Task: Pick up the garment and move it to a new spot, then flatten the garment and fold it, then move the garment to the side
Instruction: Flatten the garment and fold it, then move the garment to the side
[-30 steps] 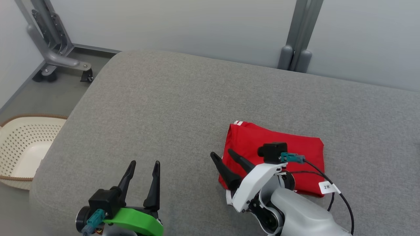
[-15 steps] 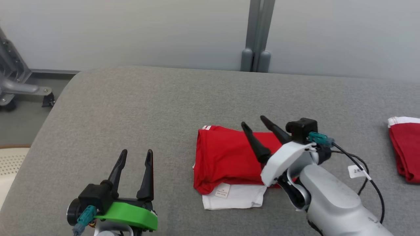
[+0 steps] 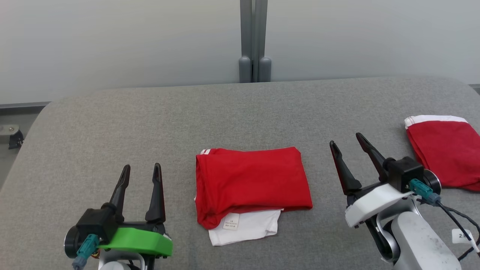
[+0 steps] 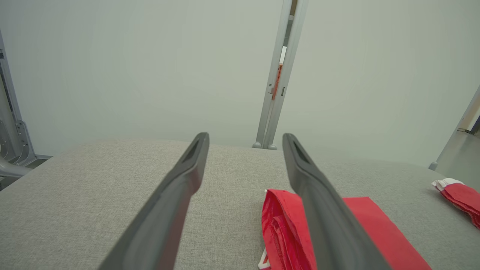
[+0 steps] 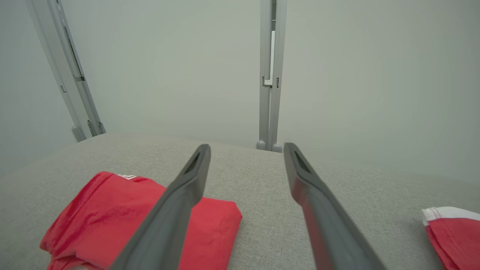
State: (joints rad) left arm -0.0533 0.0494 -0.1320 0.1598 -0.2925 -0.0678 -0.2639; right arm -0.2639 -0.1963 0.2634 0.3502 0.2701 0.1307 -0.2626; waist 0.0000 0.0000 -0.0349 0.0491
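Note:
The garment [image 3: 251,180] lies folded on the grey cushioned surface [image 3: 150,120], red with a white layer and label showing at its near edge. It also appears in the left wrist view [image 4: 360,225] and the right wrist view [image 5: 93,213]. My left gripper [image 3: 142,167] stands open to the left of it, apart from the cloth, nothing between its fingers [image 4: 245,137]. My right gripper [image 3: 345,139] stands open to the right of it, also apart and empty [image 5: 246,147].
A second red garment with a white band [image 3: 442,150] lies near the surface's right edge, seen too from the wrists [image 4: 459,197] [image 5: 453,232]. A grey upright post [image 3: 254,41] stands against the pale wall behind. The surface's left end is rounded.
The head camera has swung to the right. My right gripper, which was over the folded garment, has drawn off it to the right. The left gripper has moved a little too, still open.

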